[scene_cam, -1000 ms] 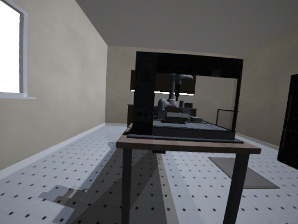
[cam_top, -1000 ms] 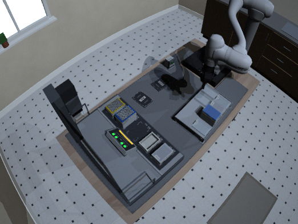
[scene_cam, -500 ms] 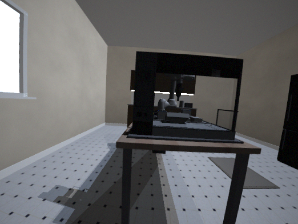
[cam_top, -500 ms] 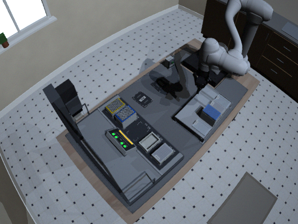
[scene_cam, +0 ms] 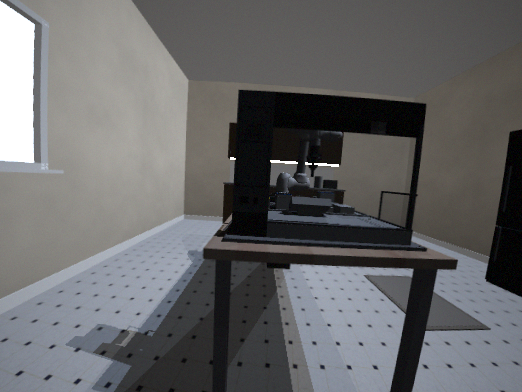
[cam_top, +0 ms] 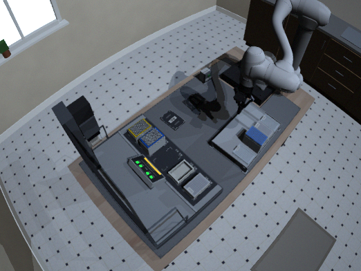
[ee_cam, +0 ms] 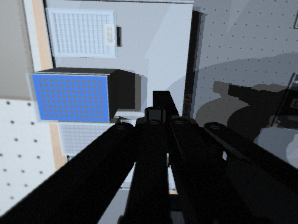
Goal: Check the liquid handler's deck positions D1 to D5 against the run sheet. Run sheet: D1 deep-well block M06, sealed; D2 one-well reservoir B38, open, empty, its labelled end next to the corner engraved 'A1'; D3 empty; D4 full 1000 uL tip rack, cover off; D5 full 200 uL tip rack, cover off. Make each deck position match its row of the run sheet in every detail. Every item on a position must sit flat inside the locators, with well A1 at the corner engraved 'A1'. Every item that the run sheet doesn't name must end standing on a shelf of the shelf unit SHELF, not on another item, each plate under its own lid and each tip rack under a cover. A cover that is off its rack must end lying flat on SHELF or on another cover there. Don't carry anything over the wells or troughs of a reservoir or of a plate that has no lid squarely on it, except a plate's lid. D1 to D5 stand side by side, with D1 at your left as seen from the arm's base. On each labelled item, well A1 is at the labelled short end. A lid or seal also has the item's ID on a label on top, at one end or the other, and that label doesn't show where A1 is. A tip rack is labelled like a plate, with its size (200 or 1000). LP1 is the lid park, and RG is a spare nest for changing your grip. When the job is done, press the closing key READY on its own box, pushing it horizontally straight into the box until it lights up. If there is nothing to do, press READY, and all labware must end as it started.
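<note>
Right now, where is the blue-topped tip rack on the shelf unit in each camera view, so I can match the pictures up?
Top: the blue-topped tip rack stands right of centre on the pale shelf unit, below the gripper.
Exterior: not discernible; the dark gantry frame and distance hide it.
Wrist: left of centre, above the shut fingers.
Shared landmark: the white plate beside the rack.

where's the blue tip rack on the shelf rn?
Top view, right side: the blue rack stands mid-shelf between two pale plates. The shut tool hangs just beyond the shelf's far end.
</note>
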`<act>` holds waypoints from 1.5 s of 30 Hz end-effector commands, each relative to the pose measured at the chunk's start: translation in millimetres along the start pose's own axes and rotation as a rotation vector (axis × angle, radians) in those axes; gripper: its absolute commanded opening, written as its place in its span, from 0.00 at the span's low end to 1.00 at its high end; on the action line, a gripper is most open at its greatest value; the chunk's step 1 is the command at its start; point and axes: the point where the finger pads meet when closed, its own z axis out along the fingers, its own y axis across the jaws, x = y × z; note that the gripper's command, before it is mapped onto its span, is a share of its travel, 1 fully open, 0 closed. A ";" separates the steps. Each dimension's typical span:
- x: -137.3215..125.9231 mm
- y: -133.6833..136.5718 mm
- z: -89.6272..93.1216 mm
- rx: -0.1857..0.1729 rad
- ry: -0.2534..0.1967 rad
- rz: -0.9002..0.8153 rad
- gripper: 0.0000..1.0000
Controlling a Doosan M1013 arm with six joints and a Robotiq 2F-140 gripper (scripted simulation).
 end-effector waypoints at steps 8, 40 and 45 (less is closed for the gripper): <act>31.5 4.2 -1.4 -0.002 -0.003 0.205 0.10; 126.4 9.2 -2.7 -0.002 0.000 0.763 0.10; 125.9 9.3 -2.1 -0.002 -0.001 0.823 0.10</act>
